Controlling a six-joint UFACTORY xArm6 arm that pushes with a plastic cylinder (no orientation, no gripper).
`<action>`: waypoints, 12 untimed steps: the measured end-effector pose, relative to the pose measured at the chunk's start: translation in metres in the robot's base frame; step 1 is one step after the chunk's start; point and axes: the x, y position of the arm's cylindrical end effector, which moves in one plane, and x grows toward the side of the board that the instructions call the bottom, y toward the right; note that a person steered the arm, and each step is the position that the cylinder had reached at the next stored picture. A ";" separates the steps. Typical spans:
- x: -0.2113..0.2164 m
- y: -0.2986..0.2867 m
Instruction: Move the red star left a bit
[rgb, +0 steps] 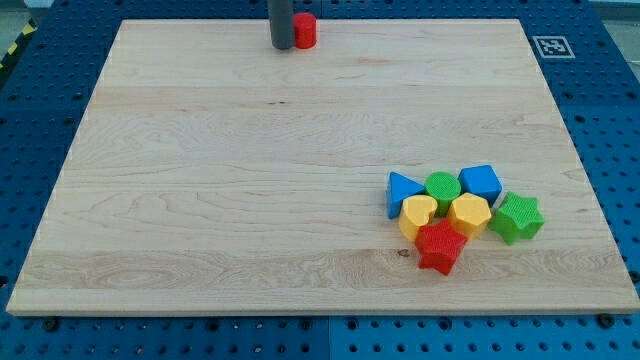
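Observation:
The red star (440, 246) lies near the board's lower right, at the bottom of a tight cluster of blocks. It touches the yellow heart (417, 215) and the yellow hexagon (469, 214) above it. My tip (281, 46) is far away at the view's top edge, just left of a small red cylinder (304, 31) and touching or nearly touching it.
The cluster also holds a blue triangle (402, 190), a green cylinder (442, 186), a blue cube-like block (481, 183) and a green star (518, 218). The wooden board (250, 200) rests on a blue pegboard table. A marker tag (552, 46) sits at the top right.

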 end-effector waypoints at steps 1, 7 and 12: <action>0.049 0.000; 0.342 0.332; 0.334 0.151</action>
